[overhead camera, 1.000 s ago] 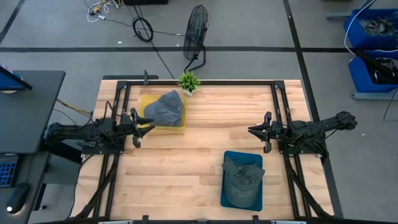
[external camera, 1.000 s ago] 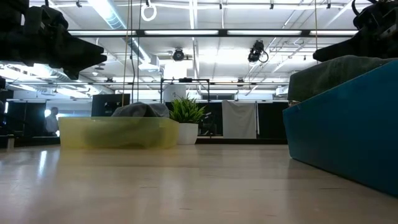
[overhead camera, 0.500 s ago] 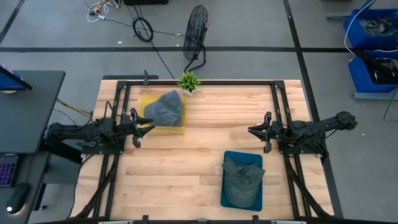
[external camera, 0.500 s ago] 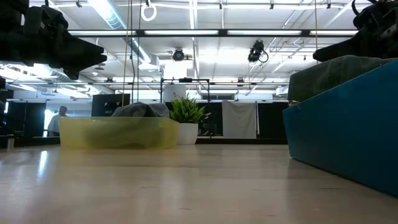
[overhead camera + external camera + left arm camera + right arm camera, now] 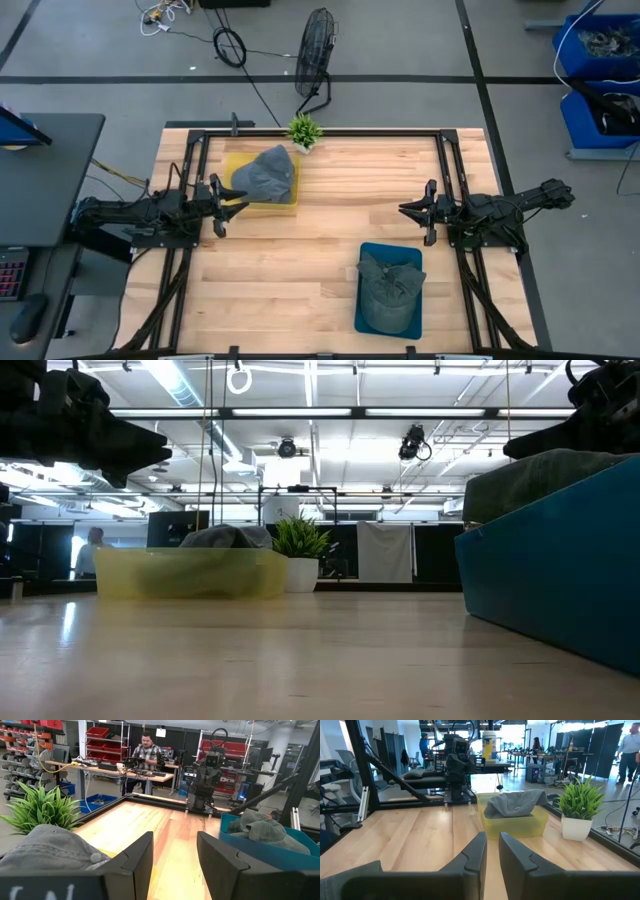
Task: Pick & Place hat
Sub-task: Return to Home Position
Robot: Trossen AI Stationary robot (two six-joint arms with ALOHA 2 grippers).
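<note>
A grey hat [image 5: 268, 173] lies on a yellow bin [image 5: 238, 164] at the table's far left; it also shows in the left wrist view [image 5: 47, 847] and the right wrist view [image 5: 515, 801]. A second grey-green hat [image 5: 388, 290] lies in a blue bin [image 5: 372, 250] at the near right. My left gripper [image 5: 238, 201] hovers open and empty just near of the yellow bin. My right gripper [image 5: 403, 209] hovers over the table's right side, its fingers almost together with only a slit between them, holding nothing.
A small potted plant [image 5: 304, 130] stands at the far edge beside the yellow bin. A black frame [image 5: 320, 131] runs along the table's far edge and sides. Bare wood lies between the two bins. People stand in the room beyond the table.
</note>
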